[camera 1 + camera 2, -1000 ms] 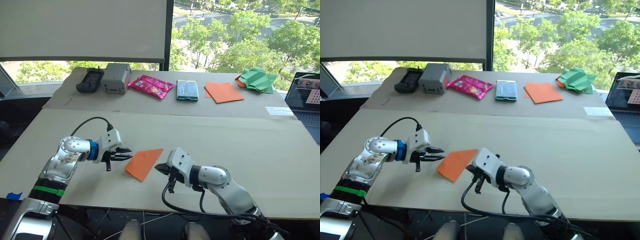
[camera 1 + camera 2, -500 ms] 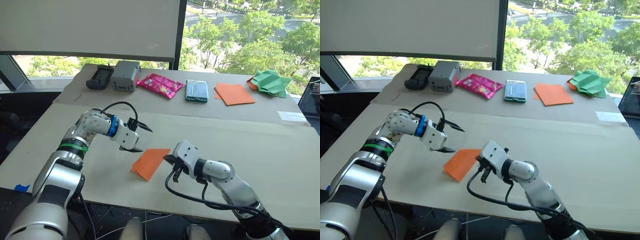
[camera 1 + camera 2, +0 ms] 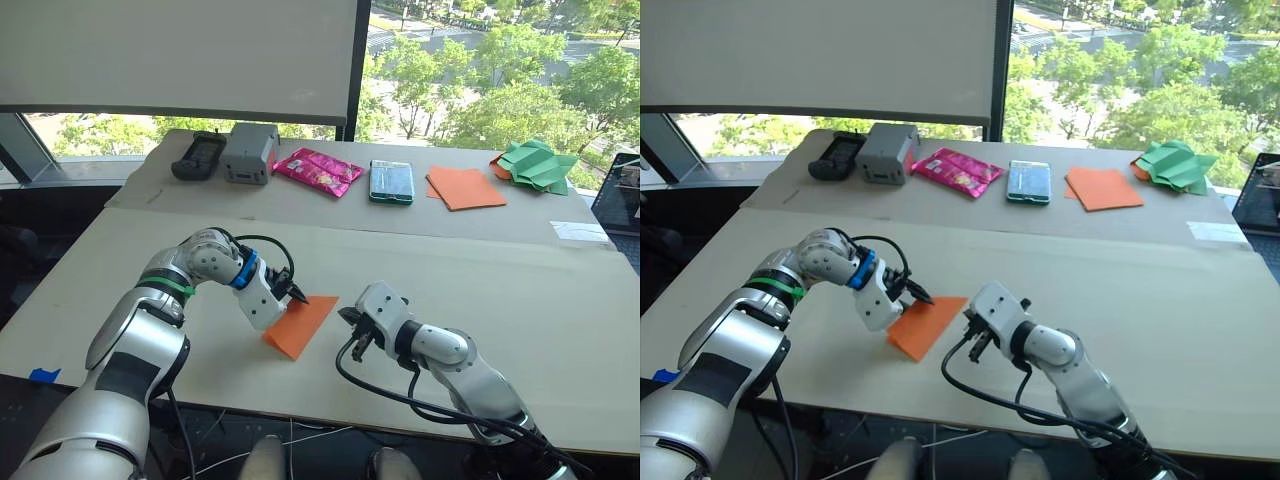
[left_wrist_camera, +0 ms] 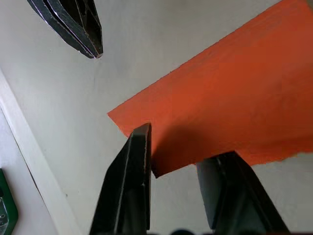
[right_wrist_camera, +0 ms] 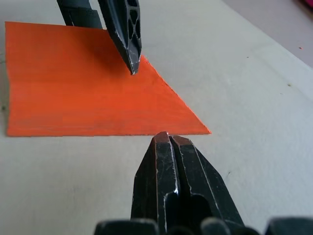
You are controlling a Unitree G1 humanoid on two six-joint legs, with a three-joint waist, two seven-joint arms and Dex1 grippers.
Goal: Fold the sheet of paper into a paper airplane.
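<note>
The sheet of paper (image 3: 300, 322) is orange and lies folded flat near the table's front edge. My left gripper (image 3: 291, 293) is open at its far left edge. In the left wrist view the fingers (image 4: 133, 171) straddle a corner of the paper (image 4: 234, 98). My right gripper (image 3: 349, 319) is shut just to the right of the sheet, tips (image 5: 168, 139) close to its pointed corner, apart from it. One left finger (image 5: 124, 34) rests on the paper's far edge (image 5: 83, 93). The paper airplane is out of view.
On the back board stand a black device (image 3: 198, 156), a grey box (image 3: 250, 152), a pink packet (image 3: 320, 170), a green case (image 3: 391, 181), smooth orange sheets (image 3: 465, 187) and green crumpled paper (image 3: 535, 163). A laptop (image 3: 625, 190) sits at the right edge.
My left gripper has moved right to the paper's edge, its fingers now slightly farther apart. The right gripper has stayed beside the sheet.
</note>
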